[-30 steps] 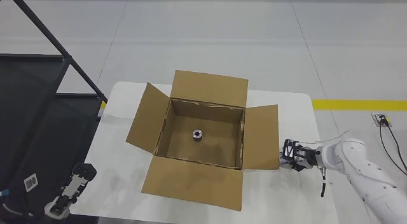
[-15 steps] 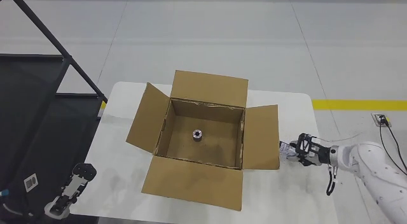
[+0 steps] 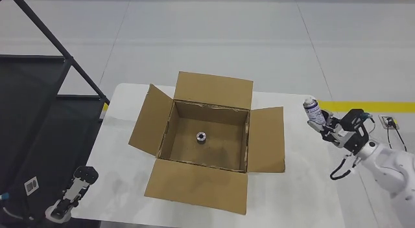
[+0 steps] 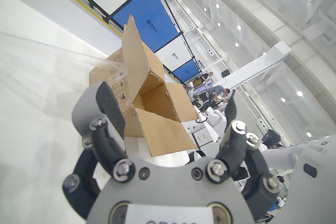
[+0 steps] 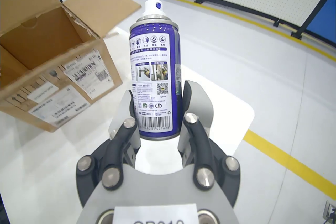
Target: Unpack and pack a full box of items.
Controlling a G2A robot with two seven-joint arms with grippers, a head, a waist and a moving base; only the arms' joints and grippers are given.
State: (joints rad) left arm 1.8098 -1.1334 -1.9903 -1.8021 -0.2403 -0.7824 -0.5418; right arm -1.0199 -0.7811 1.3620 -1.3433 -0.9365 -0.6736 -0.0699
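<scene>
Top view has the box [image 3: 198,186] in the middle of the table [image 3: 123,163], all four flaps folded out. On its floor lies one small round metal part [image 3: 201,137] and, as far as I can see, nothing else.

The right gripper [image 5: 158,97] is clamped on the lower half of a spray can [image 5: 155,57], nozzle pointing away from the wrist. It holds the can by the table's far right corner, right of the box and well apart from it, and seemingly off the surface. The left gripper [image 4: 168,100] hangs at the table's near left corner, fingers spread with nothing between them.

My read is that the box is close to empty, so the job sits around the turn between unpacking and packing. The can was picked up from the table beside the box, so it looks to be going in. Most of the packing seems left to do.
</scene>
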